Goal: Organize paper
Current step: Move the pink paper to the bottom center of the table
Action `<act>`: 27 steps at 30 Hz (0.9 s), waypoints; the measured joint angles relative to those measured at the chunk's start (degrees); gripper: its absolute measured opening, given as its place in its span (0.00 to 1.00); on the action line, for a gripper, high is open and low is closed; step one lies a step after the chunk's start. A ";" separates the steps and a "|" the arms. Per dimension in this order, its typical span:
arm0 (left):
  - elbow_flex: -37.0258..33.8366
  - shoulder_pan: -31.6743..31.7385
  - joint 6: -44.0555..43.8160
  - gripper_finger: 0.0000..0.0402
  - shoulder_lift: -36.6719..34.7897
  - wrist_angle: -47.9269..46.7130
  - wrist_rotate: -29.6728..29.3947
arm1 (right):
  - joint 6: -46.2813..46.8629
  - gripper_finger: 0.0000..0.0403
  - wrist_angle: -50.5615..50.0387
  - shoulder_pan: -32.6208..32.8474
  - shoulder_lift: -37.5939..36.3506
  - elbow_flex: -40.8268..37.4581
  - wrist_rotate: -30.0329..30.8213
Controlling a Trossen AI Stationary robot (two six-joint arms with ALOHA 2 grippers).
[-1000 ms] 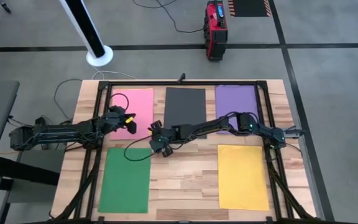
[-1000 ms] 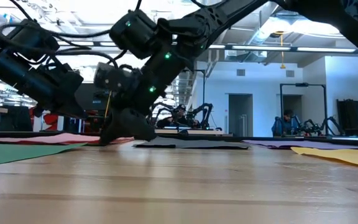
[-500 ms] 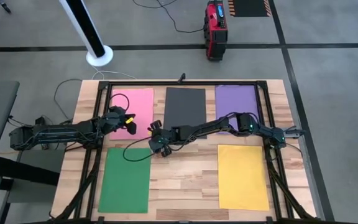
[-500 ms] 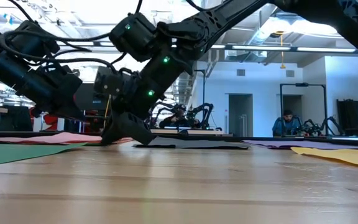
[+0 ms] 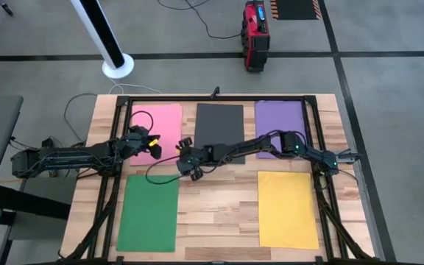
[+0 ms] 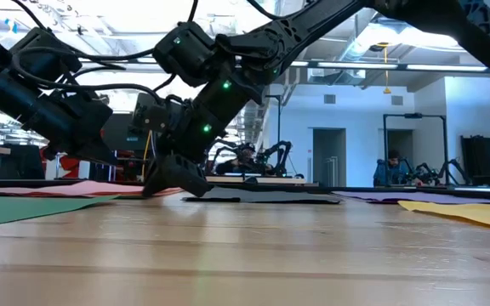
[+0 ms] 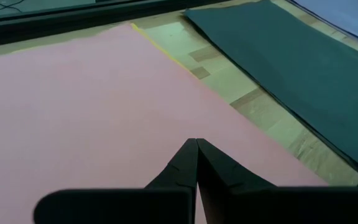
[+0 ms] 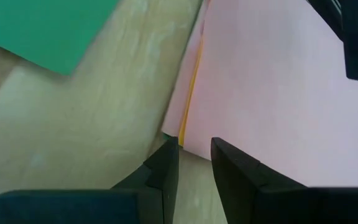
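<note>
Right gripper [image 5: 185,157] shifted slightly toward 12 o'clock since a second ago, now at pink sheet's [image 5: 158,131] lower-right corner, fingers parted a little with corner edge between. Left gripper [image 5: 150,144] pressed closed, hovering above pink sheet. Dark grey sheet [image 5: 220,127] at desk's [image 5: 219,210] 12 o'clock, purple sheet [image 5: 280,121] at 1, green sheet [image 5: 149,211] at 7, yellow sheet [image 5: 288,209] at 5.
</note>
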 joint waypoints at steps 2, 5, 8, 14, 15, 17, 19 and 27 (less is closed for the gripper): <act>0.00 0.00 0.16 0.00 0.00 -0.02 0.00 | 0.00 0.23 -0.05 -0.28 0.00 0.00 -0.35; -0.01 0.00 0.21 0.00 0.00 -0.02 0.00 | 0.01 0.23 -0.04 -0.64 0.00 0.00 -0.98; -0.02 0.00 0.22 0.00 0.00 -0.02 -0.01 | 0.02 0.20 -0.03 -0.66 0.00 0.00 -1.51; -0.01 0.00 0.39 0.00 0.00 -0.04 -0.02 | 0.02 0.02 -0.16 -0.60 -0.02 0.00 -2.97; 0.00 0.00 0.41 0.00 0.00 -0.04 -0.02 | 0.00 0.02 -0.07 -0.62 -0.02 0.00 -3.02; -0.02 0.00 0.39 0.00 0.00 -0.04 -0.02 | 0.17 0.02 0.27 -0.56 -0.02 0.00 -3.01; -0.01 0.01 0.40 0.00 0.00 -0.04 -0.02 | 0.16 0.01 0.26 -0.51 -0.02 0.00 -2.99; 0.00 0.02 0.42 0.00 0.00 -0.17 -0.02 | 0.15 0.00 -2.18 0.19 -0.04 0.00 -3.10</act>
